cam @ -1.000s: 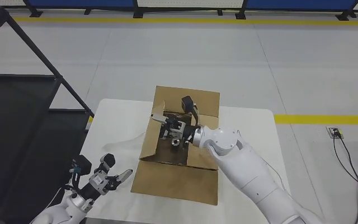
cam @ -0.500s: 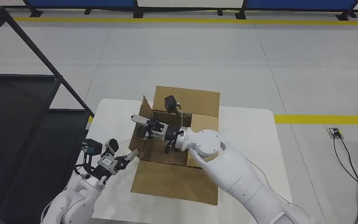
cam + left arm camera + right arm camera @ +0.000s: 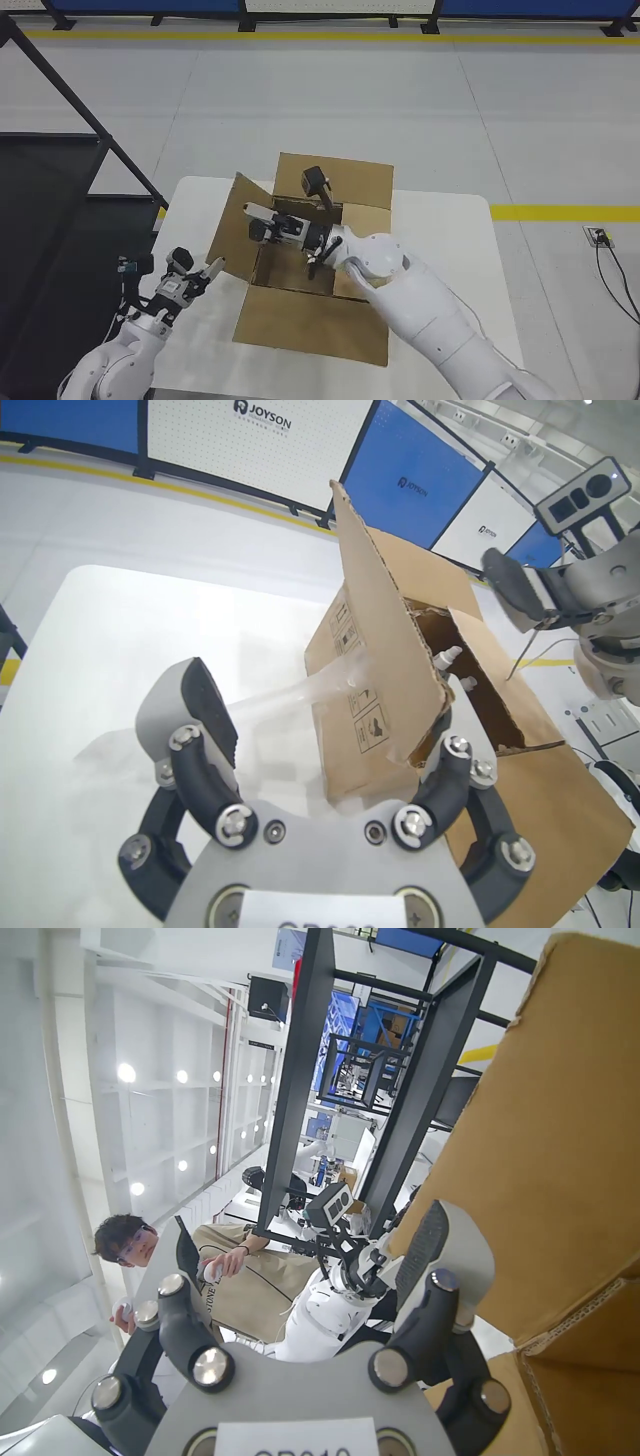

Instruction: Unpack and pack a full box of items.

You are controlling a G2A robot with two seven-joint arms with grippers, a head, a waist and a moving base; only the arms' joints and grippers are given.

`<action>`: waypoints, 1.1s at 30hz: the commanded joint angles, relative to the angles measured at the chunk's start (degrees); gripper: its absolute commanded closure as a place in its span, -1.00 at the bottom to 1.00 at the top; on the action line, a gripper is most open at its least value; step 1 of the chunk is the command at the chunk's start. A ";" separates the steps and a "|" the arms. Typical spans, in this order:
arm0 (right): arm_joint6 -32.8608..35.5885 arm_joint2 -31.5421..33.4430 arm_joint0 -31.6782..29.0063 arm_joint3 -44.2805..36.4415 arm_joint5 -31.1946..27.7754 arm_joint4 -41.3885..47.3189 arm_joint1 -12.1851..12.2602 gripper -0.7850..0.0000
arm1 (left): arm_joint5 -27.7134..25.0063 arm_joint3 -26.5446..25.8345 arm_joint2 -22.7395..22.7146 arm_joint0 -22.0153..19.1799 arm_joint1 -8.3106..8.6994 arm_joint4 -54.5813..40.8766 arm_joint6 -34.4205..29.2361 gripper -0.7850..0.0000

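A brown cardboard box (image 3: 310,322) stands open in the middle of the white table (image 3: 200,215). Its left flap (image 3: 232,215) leans outward. My right gripper (image 3: 255,221) is open at that flap, one pad lying against the cardboard flap (image 3: 550,1153). My left gripper (image 3: 198,262) is open beside the box's left wall, low over the table. In the left wrist view the left gripper (image 3: 320,695) frames the flap's lower corner (image 3: 425,720), and a strip of clear tape (image 3: 320,690) hangs from the flap. White bottle tops (image 3: 447,657) show inside the box.
A black metal frame (image 3: 60,90) stands off the table's left side. The box's front flap lies flat toward the table's near edge. Bare table lies left of the box around my left gripper.
My right gripper has swung left across the box, pushing the left flap from upright to leaning outward. My left gripper rose from the table's front corner toward the box's left side.
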 commanded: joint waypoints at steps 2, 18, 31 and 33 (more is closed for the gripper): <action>0.65 3.99 -2.77 -3.76 -0.96 -1.59 1.55 -1.00 | 0.15 1.12 -1.01 0.28 0.06 -1.29 -0.82 -1.00; 5.13 26.40 -24.21 -31.22 0.80 -7.16 8.77 -1.00 | 1.07 8.79 0.34 -1.42 0.12 1.10 -4.49 -1.00; 8.35 31.82 -26.63 -32.10 2.12 -4.12 10.37 -1.00 | 1.15 0.49 -3.20 2.14 0.09 -1.77 0.25 -1.00; 8.61 32.36 -26.94 -32.24 2.41 -4.60 10.61 -1.00 | 2.21 -2.49 -4.55 3.10 0.08 -2.37 1.26 -1.00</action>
